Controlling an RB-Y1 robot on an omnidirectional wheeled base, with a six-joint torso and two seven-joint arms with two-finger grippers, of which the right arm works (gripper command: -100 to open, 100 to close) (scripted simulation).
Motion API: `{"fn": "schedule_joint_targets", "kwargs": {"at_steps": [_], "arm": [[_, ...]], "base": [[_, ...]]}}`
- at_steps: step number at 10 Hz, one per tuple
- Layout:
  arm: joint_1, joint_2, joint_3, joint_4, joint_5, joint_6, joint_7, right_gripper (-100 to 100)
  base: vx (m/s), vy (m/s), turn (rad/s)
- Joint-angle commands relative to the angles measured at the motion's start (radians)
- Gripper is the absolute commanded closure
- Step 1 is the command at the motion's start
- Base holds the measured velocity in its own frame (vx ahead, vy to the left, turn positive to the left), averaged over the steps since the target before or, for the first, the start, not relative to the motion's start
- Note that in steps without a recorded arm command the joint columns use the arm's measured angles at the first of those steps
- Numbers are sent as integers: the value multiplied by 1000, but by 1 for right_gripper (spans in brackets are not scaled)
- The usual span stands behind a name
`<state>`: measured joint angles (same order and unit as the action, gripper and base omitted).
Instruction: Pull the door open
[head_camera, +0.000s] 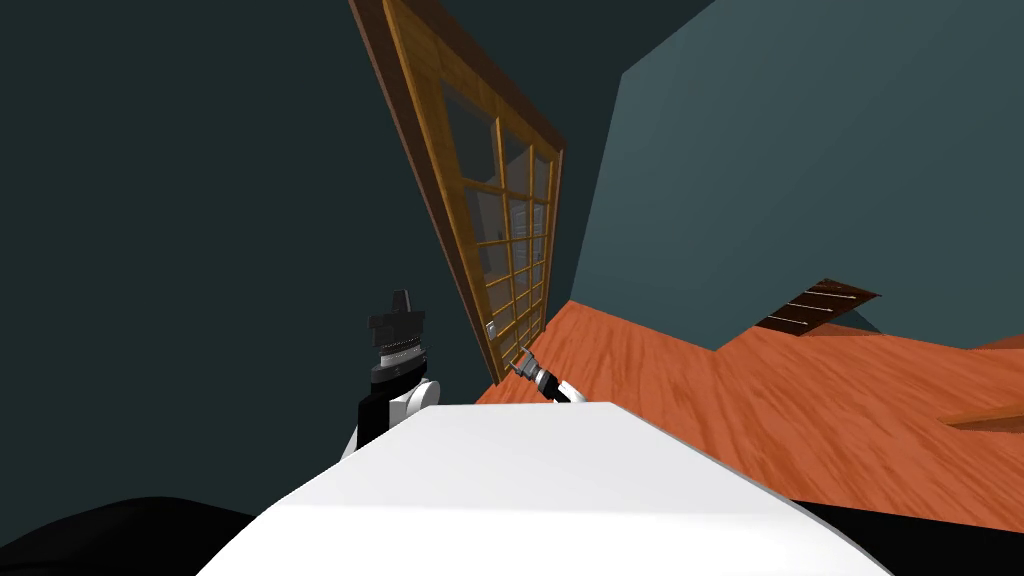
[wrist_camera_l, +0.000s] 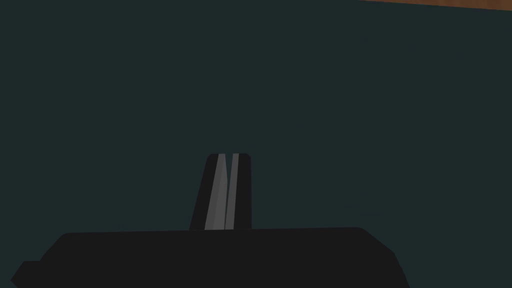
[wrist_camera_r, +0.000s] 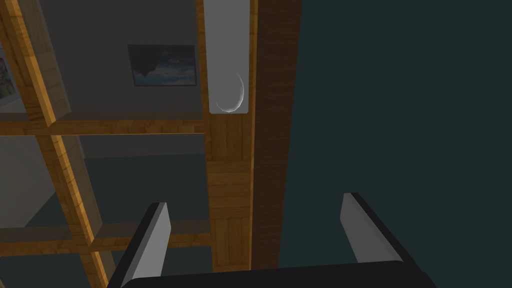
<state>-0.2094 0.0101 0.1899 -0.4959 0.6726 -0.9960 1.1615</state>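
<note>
Facing a dark teal wall (head_camera: 180, 250) that takes the left half of the head view, I stand close in, probably so the arms can reach the door without stretching. An orange wooden floor (head_camera: 800, 400) runs off to the lower right. The door (head_camera: 497, 240), a wooden grid with glass panes, slants through the upper middle of that view. It looks shut, since in the right wrist view its edge lies flush against the dark brown frame (wrist_camera_r: 275, 125).

The left arm (head_camera: 400, 345) stands raised at lower centre-left, beside the wall and away from the door, seemingly parked out of the way. The left jaws are pressed together with nothing between them.

The right arm (head_camera: 548, 383) reaches from lower centre toward the foot of the door. The right jaws are spread wide and hold nothing, and the door's edge and frame lie in the gap ahead of them. That suits an approach rather than a grasp.

A grey handle plate (wrist_camera_r: 227, 50) sits on the door's edge well beyond the fingertips. A faint curved glint on it may be the handle, though I cannot tell its shape. By my reading the pull has not begun, and the hand must first travel along the door's edge to that plate.
</note>
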Motion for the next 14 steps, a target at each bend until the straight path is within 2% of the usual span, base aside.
{"fn": "schedule_joint_targets", "kwargs": {"at_steps": [1,2,3,4,5,6,7,8,9,11,12,14], "arm": [[23,-11,-3,-47,7,19,-15,-100],[23,-11,-3,-47,7,19,-15,-100],[24,-20,-35,-51,6,23,-10,-100],[24,-24,-51,-53,5,25,-8,-100],[25,-32,-87,-58,4,29,-3,-100],[26,-36,-106,-60,3,32,0,-100],[26,-36,-106,-60,3,32,0,-100],[27,-43,-144,-65,2,37,5,-100],[27,-43,-144,-46,2,37,5,-100],[27,-43,-144,-65,2,37,5,-100],[28,-49,-186,-70,1,42,11,-100],[29,-54,-229,-75,-1,48,17,-100]], "base": [[-78,-35,128],[-23,-7,-10],[-55,11,292],[-83,-1,281],[-108,-2,314],[-110,7,285],[-70,1,39],[-61,10,231],[-49,9,138],[-10,4,-2],[-21,26,313],[-38,35,260]]}}
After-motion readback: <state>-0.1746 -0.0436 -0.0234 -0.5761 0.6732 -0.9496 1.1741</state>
